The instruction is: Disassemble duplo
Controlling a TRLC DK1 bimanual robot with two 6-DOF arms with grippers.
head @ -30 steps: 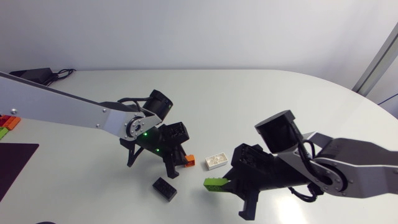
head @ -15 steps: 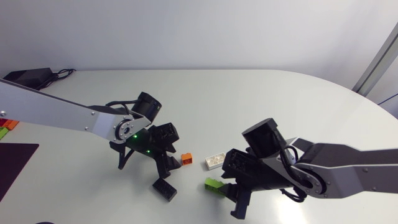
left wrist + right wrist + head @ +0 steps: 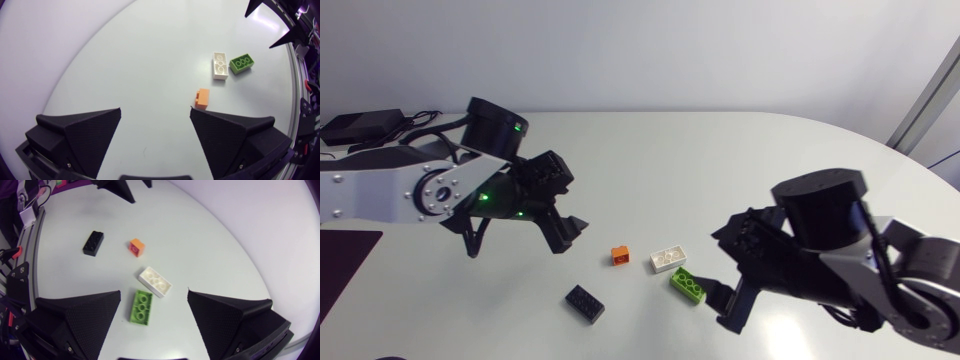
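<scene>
Green brick (image 3: 141, 306) lies under the right gripper (image 3: 154, 292), between its wide-open empty fingers, long axis along them; the left gripper (image 3: 155, 108), also open and empty, is farther

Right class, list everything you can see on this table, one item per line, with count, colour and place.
black brick: 1, black, nearest the head view's lower edge, apart from the others
orange brick: 1, orange, mid-table, beside the white one
white brick: 1, white, between orange and green
green brick: 1, green, close by the white one, not joined
mat: 1, dark purple, table's left edge
power adapter: 1, black, with cables, far left corner
table: 1, white
left gripper: 1, black, open, above the table, holding nothing
right gripper: 1, black, open, over the white and green bricks
</scene>
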